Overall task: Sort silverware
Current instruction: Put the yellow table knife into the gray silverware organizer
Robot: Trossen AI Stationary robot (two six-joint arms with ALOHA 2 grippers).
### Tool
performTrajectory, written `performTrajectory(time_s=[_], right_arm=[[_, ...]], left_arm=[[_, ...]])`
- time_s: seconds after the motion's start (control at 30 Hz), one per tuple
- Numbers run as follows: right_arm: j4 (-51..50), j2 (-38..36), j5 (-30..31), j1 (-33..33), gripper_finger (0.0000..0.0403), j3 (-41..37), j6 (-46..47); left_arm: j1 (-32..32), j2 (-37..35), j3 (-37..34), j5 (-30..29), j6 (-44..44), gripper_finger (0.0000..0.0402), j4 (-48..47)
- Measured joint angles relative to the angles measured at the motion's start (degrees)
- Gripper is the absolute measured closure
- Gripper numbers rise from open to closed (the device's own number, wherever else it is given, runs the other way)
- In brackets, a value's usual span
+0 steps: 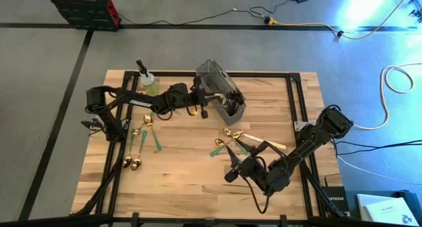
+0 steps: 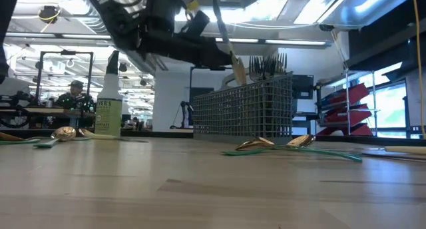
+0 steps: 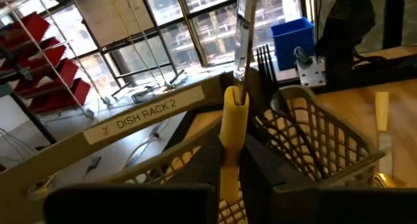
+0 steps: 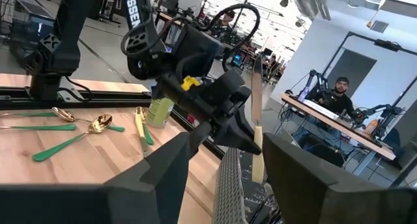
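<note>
High view: I take the grey wire caddy (image 1: 221,92) as my landmark. My left claw (image 1: 204,112) sits at the caddy's near-left edge, clamped on a cream-handled knife (image 1: 212,96). My right claw (image 1: 231,174) hangs over the surface well in front of the caddy, beside a loose group of gold spoons with green handles (image 1: 227,142). A second group of silverware (image 1: 140,142) lies to the left of the caddy, and a spray bottle (image 1: 148,83) stands beyond that group.

Low view: the knife (image 2: 227,39) hangs above the caddy (image 2: 243,112), tilted, blade up and handle down. Spoons (image 2: 279,144) lie flat on the surface (image 2: 213,189) in front of the caddy.

Left wrist view: the claw (image 3: 229,168) grips the cream handle (image 3: 232,139); the knife's long axis points up and away, directly over the caddy's open top (image 3: 313,133), where dark forks (image 3: 264,71) already stand.

Right wrist view: the right claw (image 4: 225,162) stands partly open and empty.

Judgement: the left arm is the nearer one; the drop calls for the handle to go straight down into a compartment.
</note>
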Motion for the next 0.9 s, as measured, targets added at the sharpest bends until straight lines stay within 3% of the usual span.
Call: performTrajectory(time_s=[0.5,0.9], right_arm=[[0.0,0.0,0.0,0.0,0.0226,0.0,0.2],[-0.1,0.0,0.0,0.0,0.0226,0.0,0.2]], left_arm=[[-1.4,0.4,0.0,-0.3,-2.7,0.0356,2.4],[-2.8,0.4,0.0,-4.0,-2.6,0.0332,3.5]])
